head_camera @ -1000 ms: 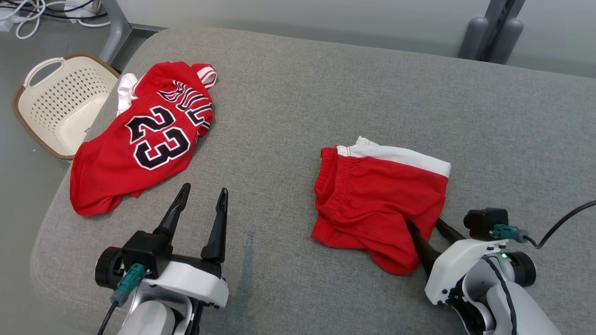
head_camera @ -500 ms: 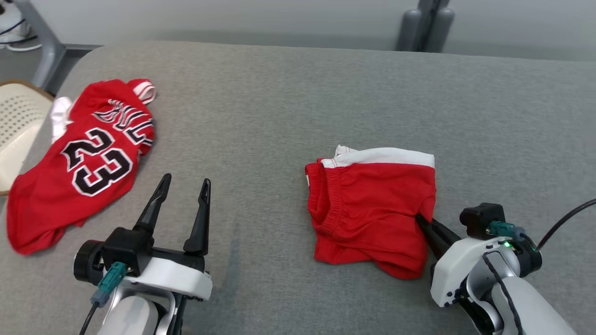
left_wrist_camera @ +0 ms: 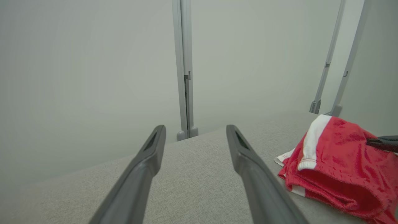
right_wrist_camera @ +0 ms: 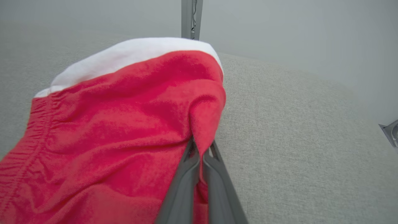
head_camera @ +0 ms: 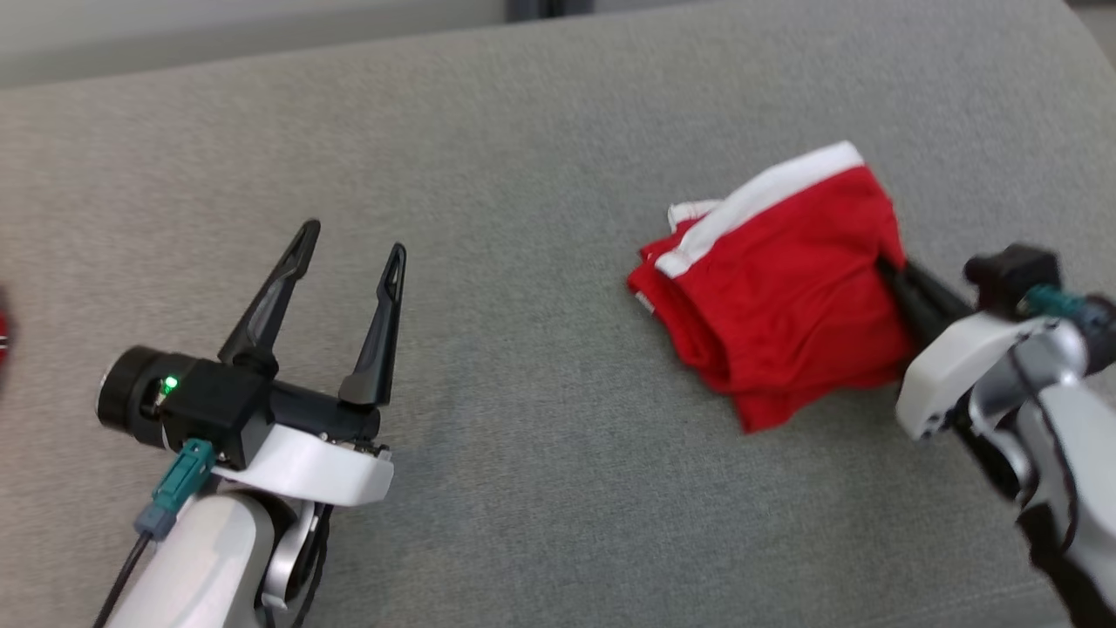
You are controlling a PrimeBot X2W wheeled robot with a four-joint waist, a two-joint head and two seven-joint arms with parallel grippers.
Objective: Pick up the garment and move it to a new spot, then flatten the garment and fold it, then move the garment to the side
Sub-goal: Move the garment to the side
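Left arm (head_camera: 288, 462): low at the near left of the bench (head_camera: 540, 174), fingers pointing away; left jaws spread wide, nothing between them.
Right arm (head_camera: 976, 366): at the right, reaching toward the shorts (head_camera: 785, 296) from their right edge; right jaws pinched together on a fold of them.
Shorts: on the bench's right part, bunched, puckered at the grip.
Hidden: right fingertips buried in cloth; right arm blurred.
Materials: shorts red knit, white band, gathered waist; bench grey woven padding; fingers dark, tapering.
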